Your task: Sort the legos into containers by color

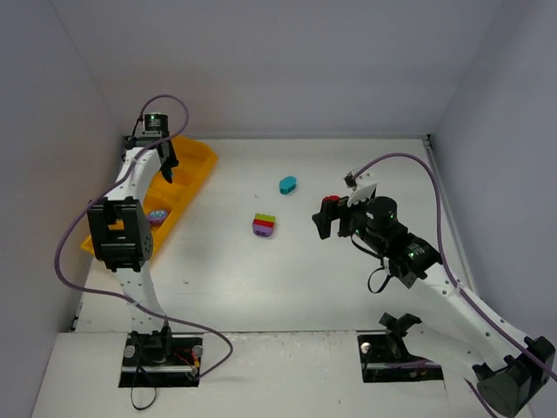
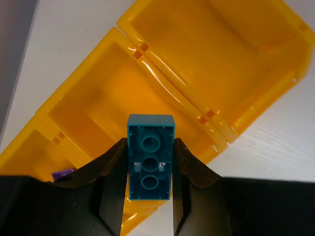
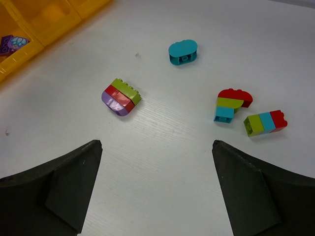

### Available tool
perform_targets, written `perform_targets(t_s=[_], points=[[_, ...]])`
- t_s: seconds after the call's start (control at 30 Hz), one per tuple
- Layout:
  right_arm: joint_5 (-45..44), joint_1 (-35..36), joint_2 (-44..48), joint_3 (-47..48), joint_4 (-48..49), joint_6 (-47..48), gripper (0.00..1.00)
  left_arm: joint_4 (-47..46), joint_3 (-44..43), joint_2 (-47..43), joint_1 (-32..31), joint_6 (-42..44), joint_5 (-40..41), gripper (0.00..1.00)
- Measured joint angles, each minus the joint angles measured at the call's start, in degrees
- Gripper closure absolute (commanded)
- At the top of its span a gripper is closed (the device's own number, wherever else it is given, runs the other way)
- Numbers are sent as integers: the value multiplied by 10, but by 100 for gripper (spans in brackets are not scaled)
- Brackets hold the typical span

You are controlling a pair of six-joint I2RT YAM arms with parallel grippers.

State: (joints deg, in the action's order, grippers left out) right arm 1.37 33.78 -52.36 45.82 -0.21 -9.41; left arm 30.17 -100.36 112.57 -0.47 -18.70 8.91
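My left gripper (image 2: 150,169) is shut on a teal lego brick (image 2: 150,157), which I see from its hollow underside. It hangs above the middle compartments of the orange-yellow containers tray (image 2: 108,98), seen at the far left (image 1: 202,165) in the top view. My right gripper (image 3: 156,145) stands open over bare table, nothing between its fingers. Ahead of it lie a lime-red-purple stack (image 3: 121,97), a teal oval lego (image 3: 183,52), a red-lime-teal stack (image 3: 231,104) and a lime-teal-red row (image 3: 265,122).
A purple lego (image 1: 157,216) lies in a nearer tray compartment, and the right wrist view shows the purple lego (image 3: 12,43) too. Grey walls close off the table on the left, back and right. The left arm's elbow (image 1: 120,233) hangs over the tray's near end.
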Motion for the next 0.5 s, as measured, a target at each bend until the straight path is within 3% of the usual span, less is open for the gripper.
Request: perform_targets(t_s=[0.27,0.5], points=[[0,0,0,-1,0,3,9,37,-64,85,5,-22,11,43],[-12,0,4,-7,0,3,9,40,-63,71,2,-22,-19,40]])
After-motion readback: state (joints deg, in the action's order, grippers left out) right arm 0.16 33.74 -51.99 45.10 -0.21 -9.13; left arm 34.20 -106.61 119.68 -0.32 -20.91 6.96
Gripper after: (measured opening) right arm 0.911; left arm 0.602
